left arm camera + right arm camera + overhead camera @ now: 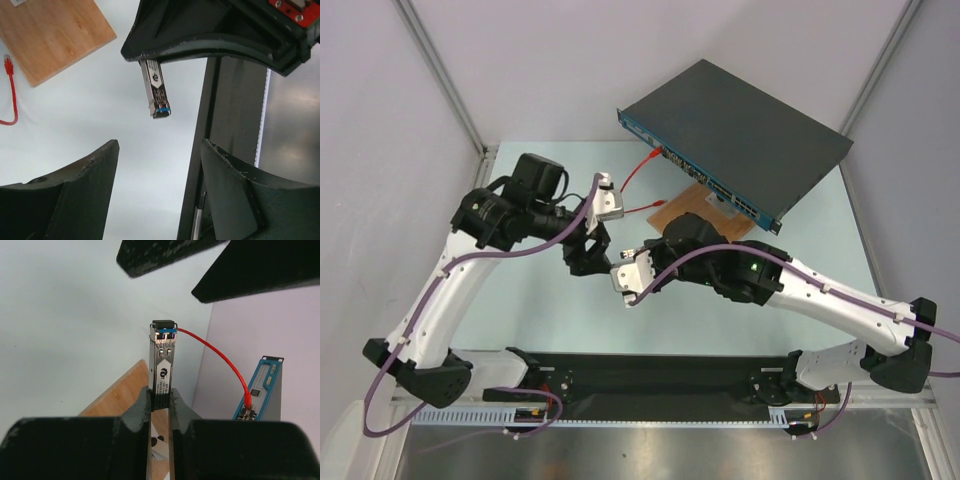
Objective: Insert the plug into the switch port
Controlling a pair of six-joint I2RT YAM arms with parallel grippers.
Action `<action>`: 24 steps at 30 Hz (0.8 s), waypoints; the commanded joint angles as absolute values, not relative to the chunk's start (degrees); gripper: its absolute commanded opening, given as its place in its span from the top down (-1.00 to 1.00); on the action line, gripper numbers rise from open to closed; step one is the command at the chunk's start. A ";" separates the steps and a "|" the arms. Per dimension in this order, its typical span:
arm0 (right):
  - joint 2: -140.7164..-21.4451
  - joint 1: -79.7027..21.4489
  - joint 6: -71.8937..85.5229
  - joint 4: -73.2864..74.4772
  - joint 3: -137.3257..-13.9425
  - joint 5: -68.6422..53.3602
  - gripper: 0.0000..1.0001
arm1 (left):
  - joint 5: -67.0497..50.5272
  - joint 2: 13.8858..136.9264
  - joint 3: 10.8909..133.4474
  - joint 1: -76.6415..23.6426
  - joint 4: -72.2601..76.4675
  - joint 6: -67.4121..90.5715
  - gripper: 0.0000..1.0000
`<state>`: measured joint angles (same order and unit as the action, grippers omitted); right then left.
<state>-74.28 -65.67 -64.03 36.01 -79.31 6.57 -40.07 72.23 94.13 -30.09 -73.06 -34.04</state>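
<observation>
The switch (pixel 745 135) is a flat dark grey box with a blue port strip, propped up at the back right; its blue front also shows in the right wrist view (pixel 263 387). The plug (pixel 162 360) is a small silver module with a blue and black tip. My right gripper (pixel 161 399) is shut on its rear end, above the table's middle (pixel 620 275). In the left wrist view the plug (pixel 156 90) sticks out of the right gripper's dark fingers (pixel 200 35). My left gripper (pixel 160 150) is open and empty, facing the plug's tip from close by (pixel 588 255).
A brown wooden board (pixel 692 205) lies under the switch's front; it also shows in the left wrist view (pixel 50 35). A red cable (pixel 638 172) is plugged into the switch's blue strip and trails onto the table (pixel 220 355). Grey walls stand around the table.
</observation>
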 commanded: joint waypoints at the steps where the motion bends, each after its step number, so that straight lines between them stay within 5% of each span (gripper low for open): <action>1: -75.06 -66.18 -63.19 37.44 -83.05 5.54 1.00 | -36.83 73.65 94.30 -33.13 -70.76 -34.55 -0.43; 24: -76.29 -66.62 -62.05 39.20 -84.99 3.34 1.00 | -30.77 77.25 91.85 -39.81 -67.06 -33.49 0.27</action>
